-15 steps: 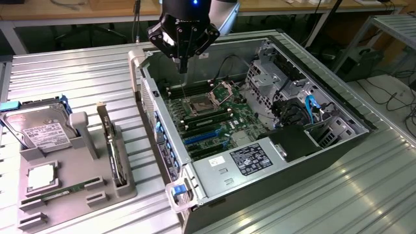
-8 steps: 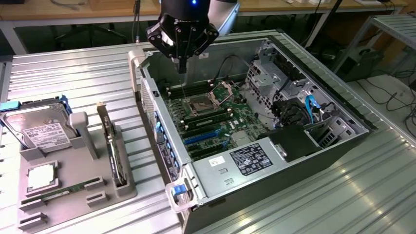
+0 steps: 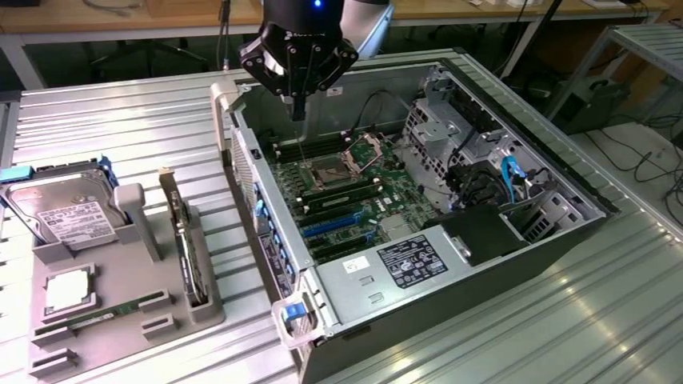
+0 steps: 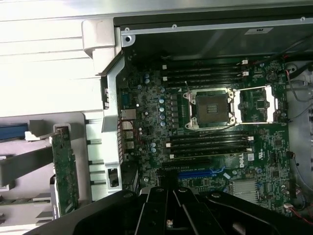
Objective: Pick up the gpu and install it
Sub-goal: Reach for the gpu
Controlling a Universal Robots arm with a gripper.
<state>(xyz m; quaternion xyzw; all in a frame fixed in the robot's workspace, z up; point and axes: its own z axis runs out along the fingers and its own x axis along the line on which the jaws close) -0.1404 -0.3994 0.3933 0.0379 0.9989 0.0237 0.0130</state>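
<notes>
One arm on the job. Starting nearest on the ribbed metal table point(image 3: 533, 320), a grey tray point(image 3: 112, 340) sits on the exterior view's left. A narrow RAM stick point(image 3: 107, 310) stands on its long edge at its near end, with a square processor chip point(image 3: 66, 290) just behind it. Along the tray's right edge is the gpu point(image 3: 184, 240), stood on its long edge in a slot, running near to far and touching nothing but the tray. Farther back on the tray, a silver hard drive point(image 3: 64, 212) with a white label leans in its own holder.

Just beside the tray on the right lies the open computer case point(image 3: 357, 292). The power supply point(image 3: 411, 260) with its label is nearest, then the green motherboard point(image 3: 353, 200) with blue slots, and the open processor socket point(image 3: 325, 172) beyond that.

At the far left corner of the case is the gripper point(image 3: 297, 108), hanging above the board with its fingers pressed together and tips pointing straight down. It is well apart from the gpu. In the wrist view the card's green board runs alongside the case's outer wall.
</notes>
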